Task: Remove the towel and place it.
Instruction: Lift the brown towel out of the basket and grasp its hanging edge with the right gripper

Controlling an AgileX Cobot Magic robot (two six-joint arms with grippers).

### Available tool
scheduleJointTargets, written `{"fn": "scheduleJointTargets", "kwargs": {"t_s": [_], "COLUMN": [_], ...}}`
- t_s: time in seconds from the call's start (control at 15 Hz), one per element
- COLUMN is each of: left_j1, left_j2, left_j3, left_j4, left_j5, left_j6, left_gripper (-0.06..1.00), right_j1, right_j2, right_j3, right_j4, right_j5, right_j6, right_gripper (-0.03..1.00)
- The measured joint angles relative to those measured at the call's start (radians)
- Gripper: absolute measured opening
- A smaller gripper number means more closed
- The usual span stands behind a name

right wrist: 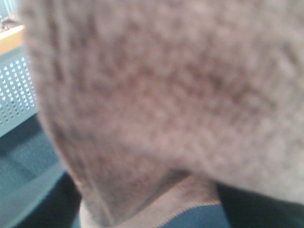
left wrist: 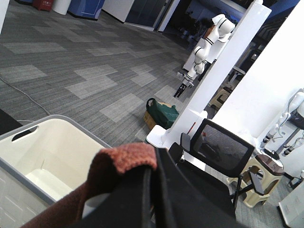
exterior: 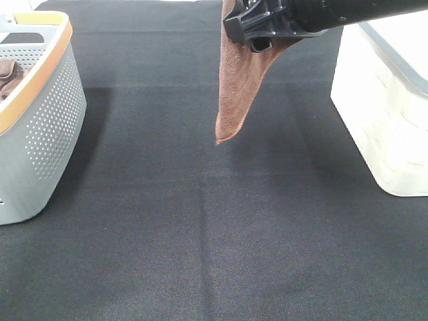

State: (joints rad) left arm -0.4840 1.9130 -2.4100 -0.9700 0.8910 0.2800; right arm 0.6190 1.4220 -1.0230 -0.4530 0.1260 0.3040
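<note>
The reddish-brown towel (exterior: 237,87) hangs in the air over the middle of the black table, its lower corner pointing down. My right gripper (exterior: 257,37) reaches in from the right at the towel's upper part; its black jaws are in front of the cloth. The towel fills the right wrist view (right wrist: 166,95), blurred and close. In the left wrist view the towel (left wrist: 126,159) bunches over the tip of my left gripper (left wrist: 153,185), whose black fingers look pressed together on it. The left arm does not show in the high view.
A grey perforated basket (exterior: 40,134) with an orange rim stands at the left edge, with a bunched brown cloth (exterior: 8,75) inside. A white basket (exterior: 381,127) stands at the right edge; it looks empty in the left wrist view (left wrist: 57,142). Black cloth covers the table (exterior: 200,234).
</note>
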Motion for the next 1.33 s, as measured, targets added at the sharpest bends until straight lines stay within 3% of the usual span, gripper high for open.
{"fn": "scheduleJointTargets", "kwargs": {"t_s": [0.4,0.6,1.0,1.33], "left_j1": [0.000,0.000,0.000,0.000], "left_j2": [0.000,0.000,0.000,0.000], "left_j3": [0.000,0.000,0.000,0.000], "left_j4": [0.016,0.076,0.099,0.128], "left_j5": [-0.046,-0.054,-0.054,-0.062], "left_j6": [0.032,0.032,0.032,0.032], "left_gripper": [0.00,0.00,0.00,0.00], "right_j1": [0.000,0.000,0.000,0.000], "right_j2": [0.000,-0.012,-0.058,-0.058], "right_j3": [-0.001,-0.001,-0.001,-0.001], "right_j4": [-0.062,-0.064,-0.122,-0.123], "right_j5": [0.097,0.134,0.137,0.169], "right_j6": [0.000,0.000,0.000,0.000], "right_gripper": [0.61,0.60,0.50,0.49]}}
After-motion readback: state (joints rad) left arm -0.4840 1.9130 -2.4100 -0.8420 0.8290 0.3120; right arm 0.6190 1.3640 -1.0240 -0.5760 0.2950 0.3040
